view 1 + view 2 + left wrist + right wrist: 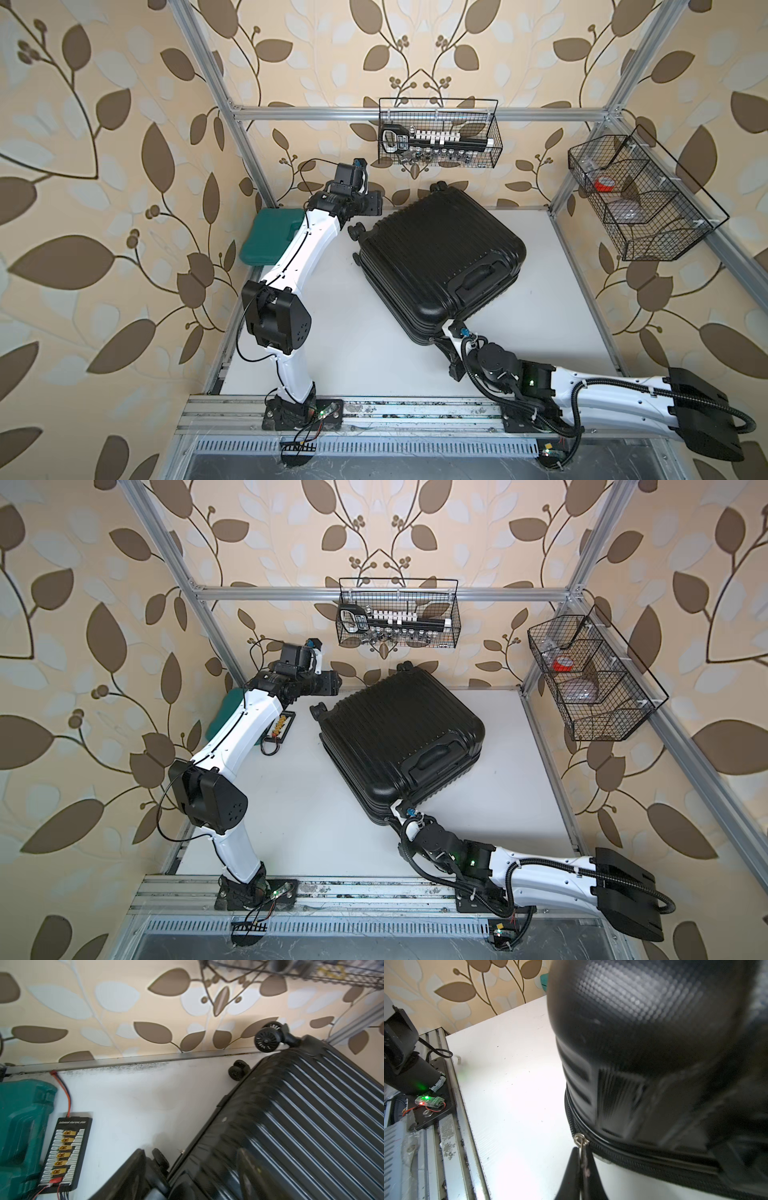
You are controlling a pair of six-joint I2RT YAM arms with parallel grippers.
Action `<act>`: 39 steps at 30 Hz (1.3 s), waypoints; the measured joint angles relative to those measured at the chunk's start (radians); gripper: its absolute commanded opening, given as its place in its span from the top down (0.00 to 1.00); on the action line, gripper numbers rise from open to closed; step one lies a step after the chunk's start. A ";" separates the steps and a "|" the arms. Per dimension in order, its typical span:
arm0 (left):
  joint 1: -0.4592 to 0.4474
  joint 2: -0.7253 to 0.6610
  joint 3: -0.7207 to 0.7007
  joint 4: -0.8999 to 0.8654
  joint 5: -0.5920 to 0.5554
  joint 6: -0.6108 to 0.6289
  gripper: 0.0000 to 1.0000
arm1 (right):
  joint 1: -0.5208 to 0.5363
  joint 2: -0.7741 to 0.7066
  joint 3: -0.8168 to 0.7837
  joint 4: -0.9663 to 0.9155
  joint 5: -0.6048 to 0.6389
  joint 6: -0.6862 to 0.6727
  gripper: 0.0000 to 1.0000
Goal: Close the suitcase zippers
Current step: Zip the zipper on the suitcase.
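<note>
Between the fingers of the right gripper (pixel 581 1153), pressed together, we see the silvery pull tab (pixel 581 1139) pinched. Its ring sits on the zipper track (pixel 633 1154) at the near corner of the suitcase (pixel 436 257). Only the right wrist view shows this grip up close; both top views show the jaws at the corner.

From those jaws the black ribbed suitcase lies flat on the white table (pixel 374 332), reaching toward the back wall. Over its wheeled far end we find the left gripper (pixel 190 1151), jaws apart, with a blurred caster wheel (pixel 160 1157) under the gap and nothing clamped.

Beside those jaws, away from the suitcase, lie a charging board (pixel 64 1153), whose yellow connectors only the left wrist view makes plain, and a closed teal tool case (pixel 20 1126).

Beyond, a wire basket (pixel 492 153) holds a black-handled tool, a row of white pieces and small silvery ones. A divided basket (pixel 656 245) holds a red tape roll (pixel 602 183) in its farthest compartment.
</note>
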 measured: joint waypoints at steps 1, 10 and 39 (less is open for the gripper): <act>0.007 0.026 0.028 -0.014 -0.002 0.013 0.40 | 0.000 -0.003 0.000 -0.004 0.002 0.000 1.00; 0.027 0.222 0.182 -0.114 0.003 0.089 0.47 | -0.002 -0.042 0.000 -0.055 0.034 0.011 1.00; 0.077 -0.319 -0.488 -0.185 0.020 0.170 0.55 | -0.486 0.040 0.018 0.036 -0.086 -0.094 1.00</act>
